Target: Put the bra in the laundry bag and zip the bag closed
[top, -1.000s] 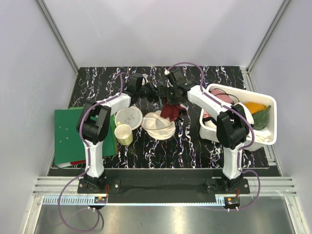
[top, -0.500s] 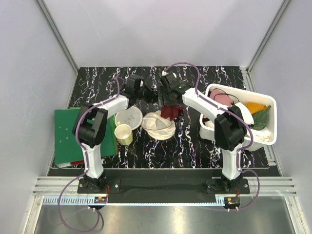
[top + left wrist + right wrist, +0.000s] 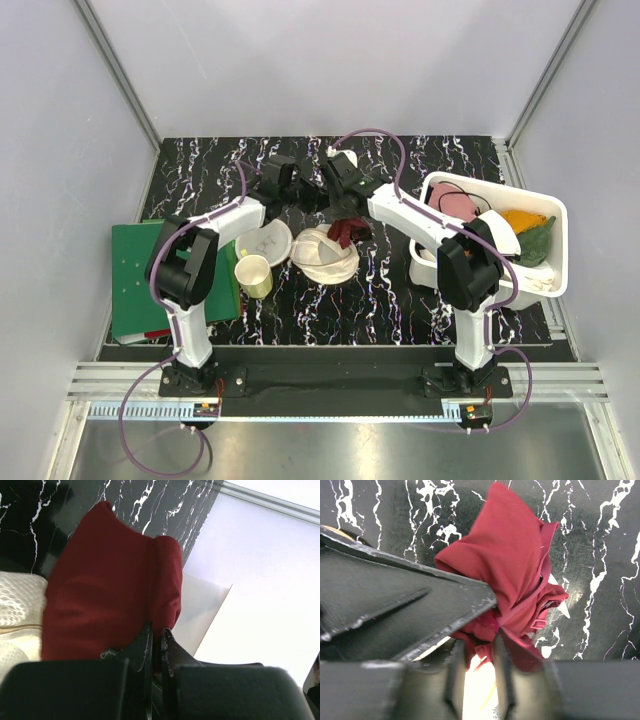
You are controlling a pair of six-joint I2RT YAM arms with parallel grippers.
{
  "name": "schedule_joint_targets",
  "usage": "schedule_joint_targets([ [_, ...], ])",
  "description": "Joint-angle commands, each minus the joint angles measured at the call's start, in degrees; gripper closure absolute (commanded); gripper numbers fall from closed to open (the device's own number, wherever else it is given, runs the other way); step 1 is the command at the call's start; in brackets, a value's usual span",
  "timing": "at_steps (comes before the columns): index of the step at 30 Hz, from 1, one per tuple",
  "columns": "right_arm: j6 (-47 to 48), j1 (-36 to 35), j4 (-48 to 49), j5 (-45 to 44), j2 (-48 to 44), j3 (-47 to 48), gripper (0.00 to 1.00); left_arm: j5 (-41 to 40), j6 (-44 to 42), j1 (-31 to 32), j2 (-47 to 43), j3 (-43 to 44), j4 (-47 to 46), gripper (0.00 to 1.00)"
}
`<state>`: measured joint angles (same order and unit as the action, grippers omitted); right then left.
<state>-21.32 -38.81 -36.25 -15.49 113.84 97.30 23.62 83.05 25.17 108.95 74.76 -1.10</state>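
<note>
The maroon bra (image 3: 347,230) hangs bunched at the back of the black table, its lower end by the far rim of the cream mesh laundry bag (image 3: 322,256). In the left wrist view my left gripper (image 3: 157,632) is shut on a fold of the bra (image 3: 110,595), and the bag's mesh (image 3: 15,605) lies below it at the left. In the right wrist view my right gripper (image 3: 479,655) has its blurred fingers closed in on the bra's (image 3: 515,565) lower edge and strap. It sits right beside the left gripper's black finger (image 3: 405,600).
A white bin (image 3: 553,262) at the right holds pink, orange and green cloths. A white bowl (image 3: 262,238) and a cream-yellow cup (image 3: 253,275) stand left of the bag. A green board (image 3: 140,280) lies at the left edge.
The right gripper's jaws have closed from wide open onto the bra. The right wrist has turned a little. The left gripper has kept its hold.
</note>
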Motion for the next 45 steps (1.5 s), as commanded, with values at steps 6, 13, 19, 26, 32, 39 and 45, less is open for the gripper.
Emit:
schedule_joint_targets([
  [6, -0.1, 0.8, 3.3, -6.2, -1.9, -0.3, 1.00, 2.9, -1.6, 2.4, -9.3, -2.1, -2.6, 0.94],
  [13, 2.3, 1.3, 3.9, -6.6, -7.3, -3.9, 1.00, 2.1, -10.9, 0.4, -13.6, -1.9, -3.5, 0.48],
  [19, 3.8, 3.5, 5.2, -3.8, -13.5, -7.6, 1.00, -0.5, -22.5, -2.3, -18.8, 1.8, 4.8, 0.29],
  [26, 3.8, 11.9, 8.2, 14.2, -23.6, -12.6, 1.00, -3.3, -37.6, -1.0, -26.3, -2.7, 12.4, 0.28],
  [32, 1.9, 18.4, 11.2, 40.2, -25.6, -13.9, 1.00, -6.0, -49.0, 6.1, -33.8, -10.1, 16.4, 0.34],
  [39, -5.8, 22.0, 12.0, 47.6, -27.5, -17.0, 1.00, -3.6, -57.6, 7.7, -34.3, -15.4, 20.0, 0.29],
  [45, -8.2, 26.4, 11.3, 49.7, -28.5, -18.1, 1.00, -13.8, -61.3, 15.1, -29.9, -16.4, 13.6, 0.20],
])
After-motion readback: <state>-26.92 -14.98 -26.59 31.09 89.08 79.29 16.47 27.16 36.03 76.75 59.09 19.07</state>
